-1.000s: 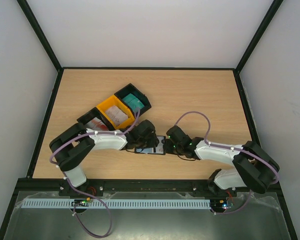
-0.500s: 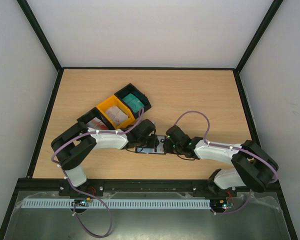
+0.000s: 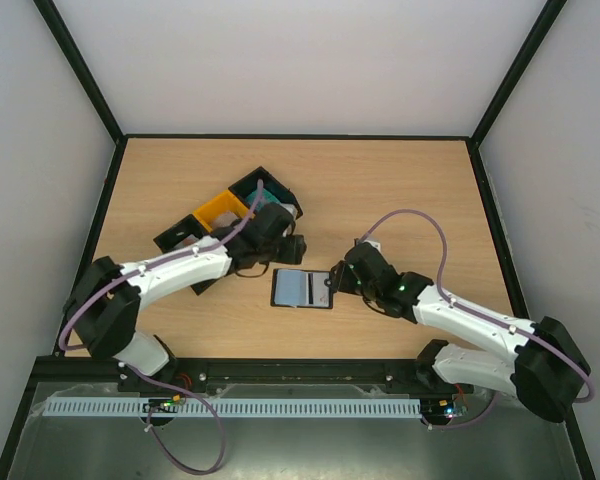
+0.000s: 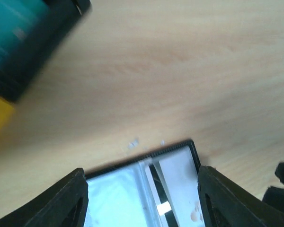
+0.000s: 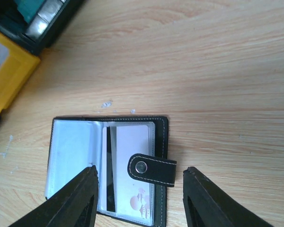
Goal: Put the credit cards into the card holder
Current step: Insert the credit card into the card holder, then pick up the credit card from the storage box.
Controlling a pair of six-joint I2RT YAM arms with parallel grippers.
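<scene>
Holder (image 3: 302,288) lies open on the worktop (image 3: 390,185), left hand (image 4: 141,171) and right hand (image 5: 141,172) both spread wide, empty, right by it.

The card holder (image 4: 132,189) runs off the left wrist view's bottom edge

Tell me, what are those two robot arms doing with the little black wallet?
They are filling it with cards. The card holder lies open on the table, with one red-and-white card already in a pocket. The right arm's fingers are open at its snap-tab edge. The left arm's fingers are open and empty, between the holder and the bins, where more cards sit.
</scene>
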